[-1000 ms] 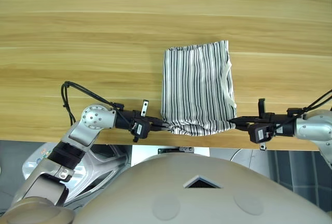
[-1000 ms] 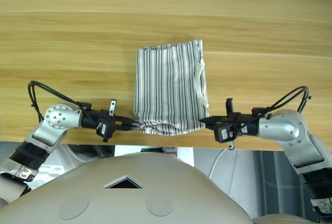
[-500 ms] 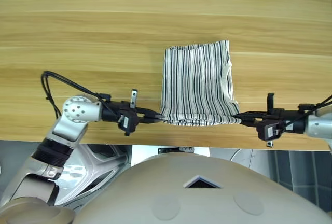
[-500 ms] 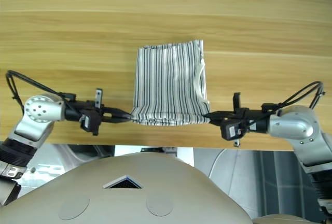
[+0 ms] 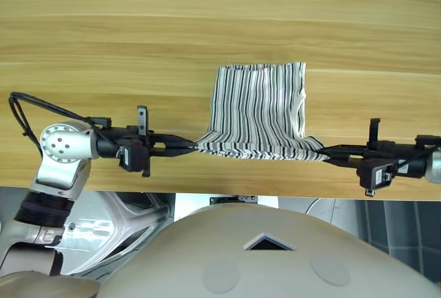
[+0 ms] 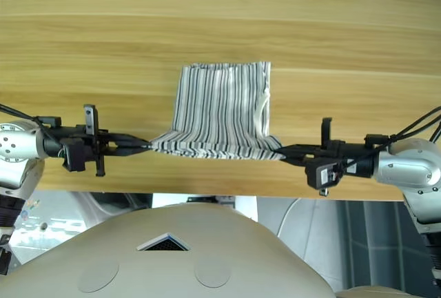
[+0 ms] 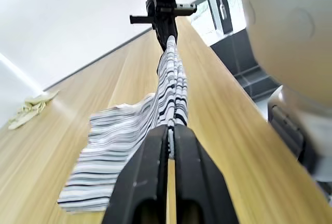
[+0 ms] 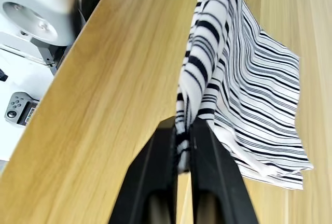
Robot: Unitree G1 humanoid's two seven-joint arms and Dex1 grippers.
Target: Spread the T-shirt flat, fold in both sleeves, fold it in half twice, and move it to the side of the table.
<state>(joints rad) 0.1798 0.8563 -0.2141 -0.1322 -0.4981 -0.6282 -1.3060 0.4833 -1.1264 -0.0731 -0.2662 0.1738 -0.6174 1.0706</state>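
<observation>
1. Holding T-shirt (image 5: 258,108) hem taut above desk (image 5: 138,50) near edge; L gripper (image 5: 189,145) & R gripper (image 5: 331,152) each clamped on a corner.
2. Risk, I reckon: overpulling slips a corner free, cloth bunches.

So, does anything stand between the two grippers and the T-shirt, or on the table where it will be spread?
Nothing visible does. The left gripper and the right gripper each clamp a near corner of the T-shirt, which is stretched between them. On the table, a small pale scrap lies far off, apart from the shirt.
</observation>
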